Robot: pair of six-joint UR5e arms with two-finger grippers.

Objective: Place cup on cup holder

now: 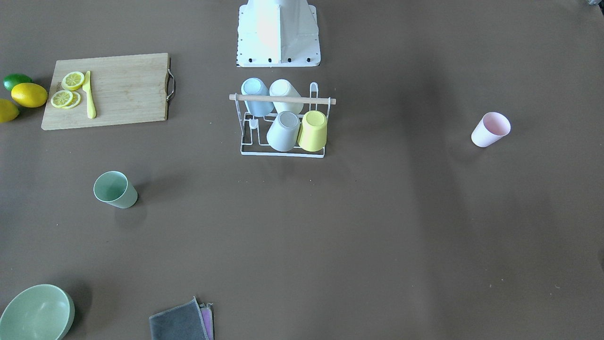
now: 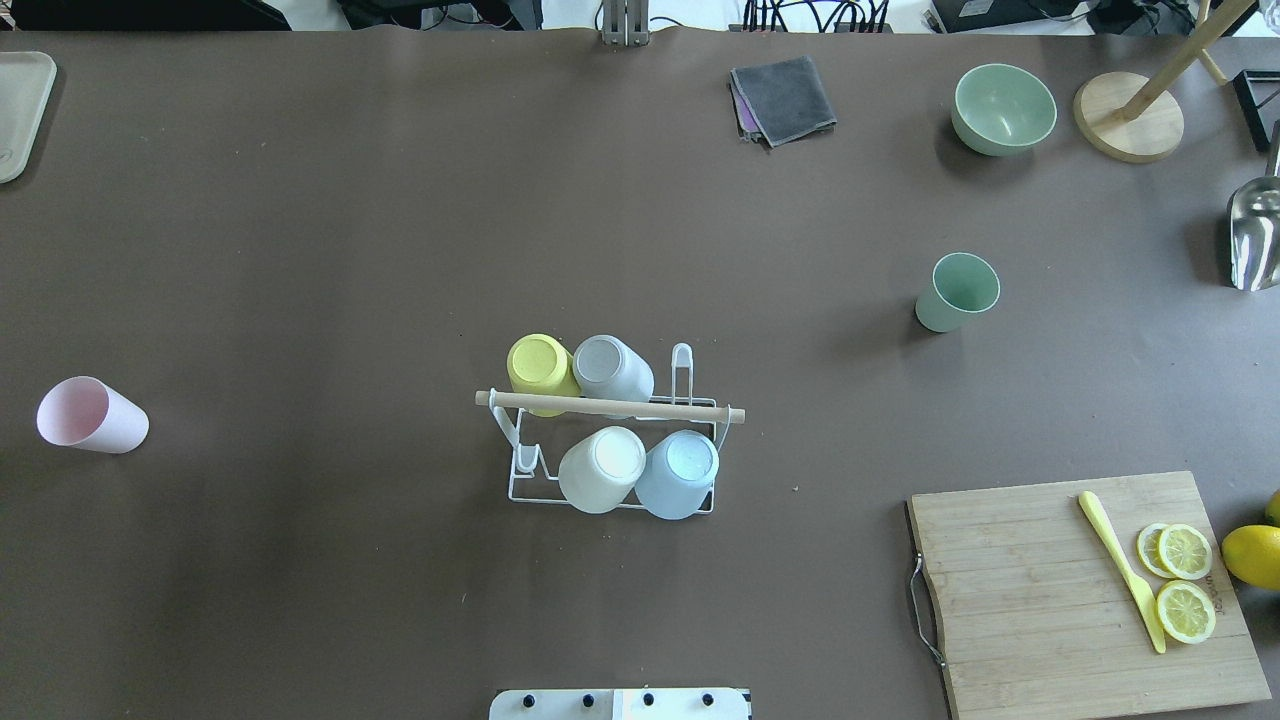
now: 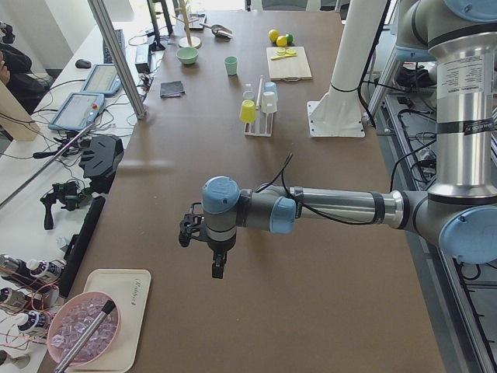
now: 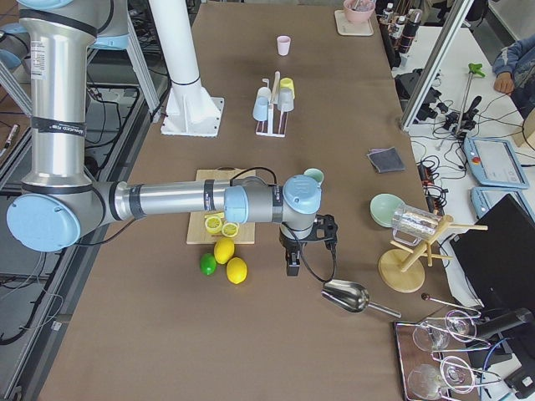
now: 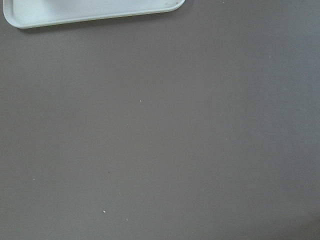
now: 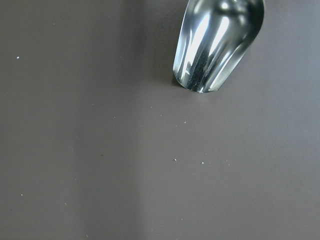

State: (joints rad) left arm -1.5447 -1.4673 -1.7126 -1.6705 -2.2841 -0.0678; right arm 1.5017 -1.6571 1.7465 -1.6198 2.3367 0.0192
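Note:
The cup holder (image 1: 283,98), a white wire rack with a wooden rod, stands mid-table near the robot base and also shows in the overhead view (image 2: 610,405). Several cups hang upside down on it: yellow, grey, white and blue. A pink cup (image 2: 90,415) stands upright far to the robot's left. A green cup (image 2: 958,292) stands upright to the right. My left gripper (image 3: 218,268) hangs over bare table near the left end. My right gripper (image 4: 293,266) hangs near the right end. I cannot tell whether either is open or shut.
A cutting board (image 2: 1080,590) with lemon slices and a yellow knife lies front right, with lemons beside it. A green bowl (image 2: 1003,108), a grey cloth (image 2: 783,97), a metal scoop (image 2: 1255,235) and a wooden stand (image 2: 1130,118) are far right. A white tray (image 2: 20,110) is far left.

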